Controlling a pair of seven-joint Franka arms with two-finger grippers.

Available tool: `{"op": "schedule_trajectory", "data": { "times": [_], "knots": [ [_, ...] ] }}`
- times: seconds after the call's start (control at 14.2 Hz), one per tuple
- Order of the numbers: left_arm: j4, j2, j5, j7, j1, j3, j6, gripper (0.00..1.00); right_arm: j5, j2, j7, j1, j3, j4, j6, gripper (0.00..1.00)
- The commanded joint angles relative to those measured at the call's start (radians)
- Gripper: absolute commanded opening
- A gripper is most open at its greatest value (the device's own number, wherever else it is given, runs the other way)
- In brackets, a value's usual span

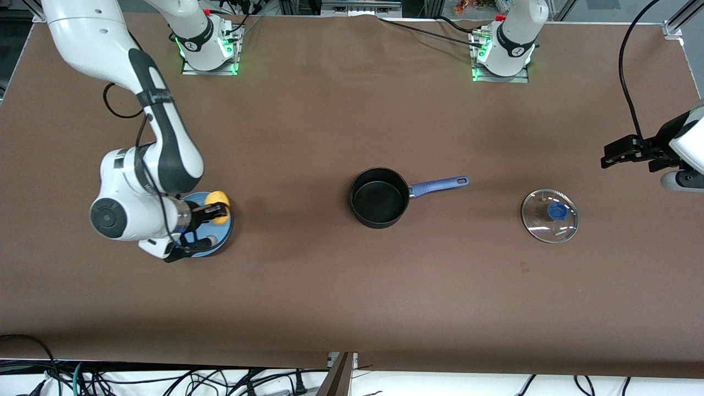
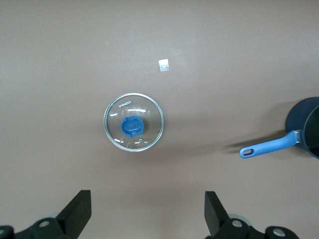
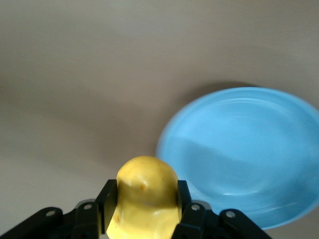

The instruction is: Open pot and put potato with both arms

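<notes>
The black pot (image 1: 379,198) stands open mid-table, its blue handle (image 1: 440,186) pointing toward the left arm's end; it also shows in the left wrist view (image 2: 311,132). Its glass lid (image 1: 550,215) with a blue knob lies flat on the table toward the left arm's end, apart from the pot. My right gripper (image 1: 217,208) is shut on the yellow potato (image 3: 144,194) and holds it over the rim of the blue plate (image 1: 220,234). My left gripper (image 2: 148,199) is open and empty, up over the table near the lid (image 2: 133,122).
The blue plate (image 3: 249,154) is bare inside. A small pale scrap (image 2: 164,65) lies on the brown table cover near the lid. The left arm (image 1: 685,143) hangs over the table's end. Cables run along the table's front edge.
</notes>
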Motion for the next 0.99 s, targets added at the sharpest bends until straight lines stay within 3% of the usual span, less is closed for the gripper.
{"op": "schedule_trajectory", "data": {
  "times": [0.0,0.21,0.56,0.63,0.71,0.78,0.85,0.92],
  "knots": [
    [-0.006,-0.031,0.021,-0.033,-0.016,-0.007,-0.012,1.00,0.011,-0.025,0.262,0.011,0.100,0.071,-0.089,0.54],
    [-0.011,-0.037,0.018,-0.180,0.018,-0.060,-0.053,1.00,0.011,0.012,0.567,0.070,0.214,0.142,-0.062,0.54],
    [0.015,0.003,0.006,-0.151,0.041,-0.058,-0.058,1.00,0.006,0.087,1.000,0.306,0.224,0.154,0.222,0.57],
    [0.017,0.003,0.006,-0.149,0.041,-0.058,-0.056,1.00,-0.001,0.101,1.043,0.337,0.222,0.151,0.265,0.61],
    [0.022,0.007,0.008,-0.149,0.039,-0.058,-0.055,1.00,-0.003,0.115,1.059,0.354,0.221,0.150,0.297,0.72],
    [0.022,0.012,0.009,-0.149,0.039,-0.058,-0.055,1.00,-0.003,0.122,1.065,0.362,0.221,0.148,0.316,0.92],
    [0.022,0.012,0.008,-0.149,0.045,-0.057,-0.055,1.00,-0.012,0.121,1.071,0.370,0.219,0.148,0.325,1.00],
    [0.022,0.012,0.006,-0.149,0.045,-0.057,-0.055,1.00,-0.023,0.115,1.073,0.368,0.219,0.150,0.322,1.00]
  ]
}}
